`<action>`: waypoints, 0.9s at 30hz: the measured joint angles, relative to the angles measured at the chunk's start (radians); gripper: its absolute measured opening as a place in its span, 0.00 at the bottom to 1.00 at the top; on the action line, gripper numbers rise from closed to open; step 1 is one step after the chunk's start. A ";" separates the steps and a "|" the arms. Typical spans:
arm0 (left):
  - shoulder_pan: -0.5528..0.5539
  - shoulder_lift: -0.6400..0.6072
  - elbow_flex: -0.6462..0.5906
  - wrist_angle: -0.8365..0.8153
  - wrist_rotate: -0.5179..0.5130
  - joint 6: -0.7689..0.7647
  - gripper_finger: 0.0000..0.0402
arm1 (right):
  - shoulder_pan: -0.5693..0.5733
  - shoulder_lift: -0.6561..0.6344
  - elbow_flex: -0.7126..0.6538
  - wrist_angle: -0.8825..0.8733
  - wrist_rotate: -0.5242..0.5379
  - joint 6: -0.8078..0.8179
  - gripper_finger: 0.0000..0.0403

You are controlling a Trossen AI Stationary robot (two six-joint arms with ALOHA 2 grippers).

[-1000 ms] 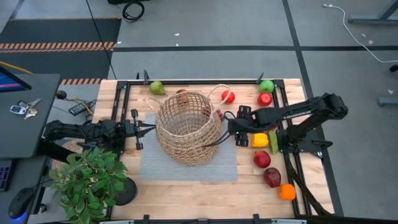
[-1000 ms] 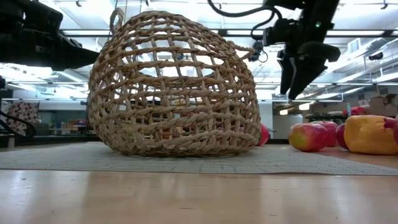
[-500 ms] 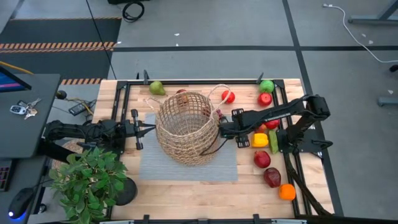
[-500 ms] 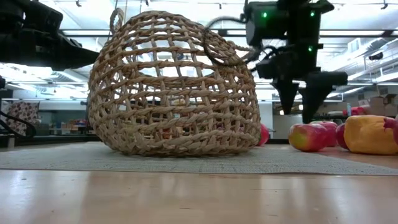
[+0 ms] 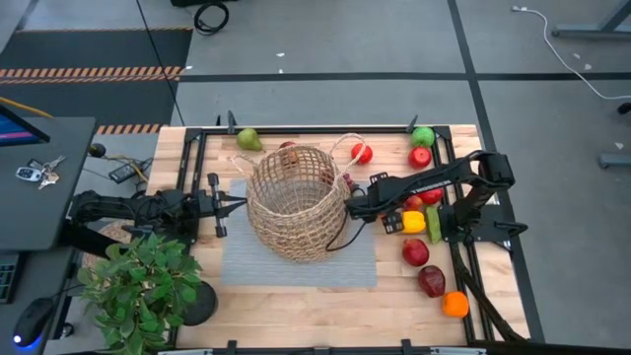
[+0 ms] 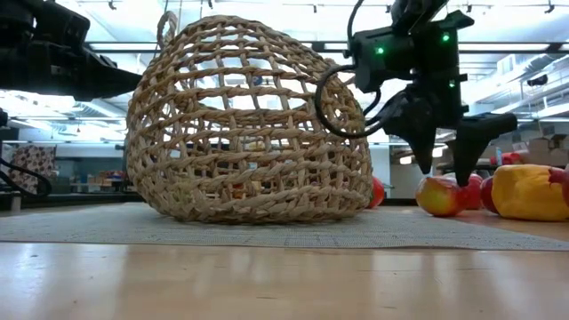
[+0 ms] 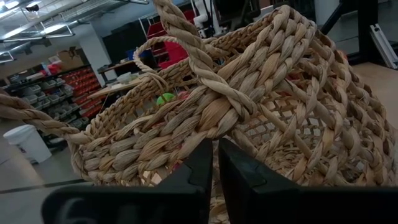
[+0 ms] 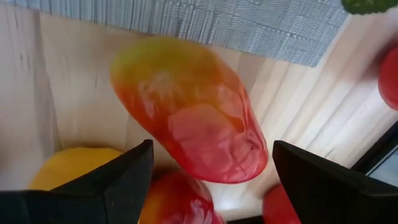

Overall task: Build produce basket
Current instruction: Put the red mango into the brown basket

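My right gripper (image 8: 208, 171) had its jaws wide apart, one on each side of a red and yellow fruit (image 8: 189, 109) that lay on the wood just beside the grey mat (image 5: 296, 261). Nothing was held there yet. A yellow pepper (image 5: 412, 222) and more red pieces sat close by. My left gripper (image 7: 214, 171) had its jaws closed, pinching the rim of the basket (image 5: 296, 202), which stood upright on the mat. I think I was at the step of picking up one fruit. Next I would need to go down a little, squeeze the fruit gently, lift it and carry it over to the open mouth of the basket.
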 joint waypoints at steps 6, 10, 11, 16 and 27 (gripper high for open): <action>0.000 0.000 0.000 0.000 0.000 0.000 0.07 | -0.001 0.000 -0.046 0.007 0.001 -0.137 0.83; 0.000 0.000 0.000 0.000 0.000 0.000 0.07 | -0.003 0.000 -0.076 0.046 0.024 -0.151 0.83; 0.000 0.000 0.000 0.000 0.000 0.000 0.07 | -0.006 0.000 -0.084 0.059 0.023 -0.151 0.83; 0.000 0.000 0.000 0.000 0.000 0.000 0.09 | -0.007 0.000 -0.121 0.125 0.013 -0.151 0.83; 0.000 0.000 0.000 0.000 0.000 0.000 0.07 | -0.006 -0.001 -0.121 0.128 -0.016 -0.123 0.70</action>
